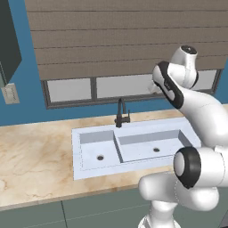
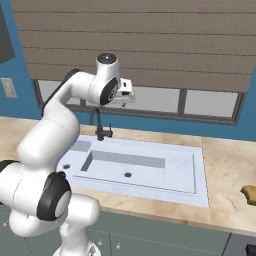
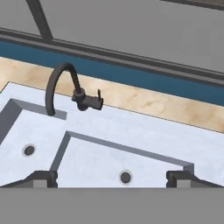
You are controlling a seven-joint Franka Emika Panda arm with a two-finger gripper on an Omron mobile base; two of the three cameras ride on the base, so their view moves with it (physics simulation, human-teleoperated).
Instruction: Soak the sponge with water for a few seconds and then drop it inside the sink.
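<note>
Well, counting first: one sink point(image 1: 84, 167) with two basins, a narrow one and a wider one, and one small round drain in each, so two drains; one dark faucet point(image 3: 65, 89) at the back rim; one sponge point(image 2: 249, 194). My claw point(image 3: 111, 177) hangs high above the sink, and in the hand view my two dark fingertips point(image 3: 41, 177) stand wide apart with nothing between them, the wider basin's drain showing in the gap. From the right base view my hand point(image 2: 122, 92) sits up in front of the window point(image 2: 207, 104), above and a little to the right of the faucet. The sponge lies on the marbled counter point(image 2: 225, 165) well to the right of the sink, at the edge of the right base view, apart from the basin rim; only part of it shows, a yellow-orange lump, so I cannot tell which way its long axis runs. The sink's own long axis runs side to side along the counter, narrow basin on my left, wider one on my right. The faucet's arched spout curves over toward the narrow basin, its short handle sticking out to the other side. I see no stream falling from it.
</note>
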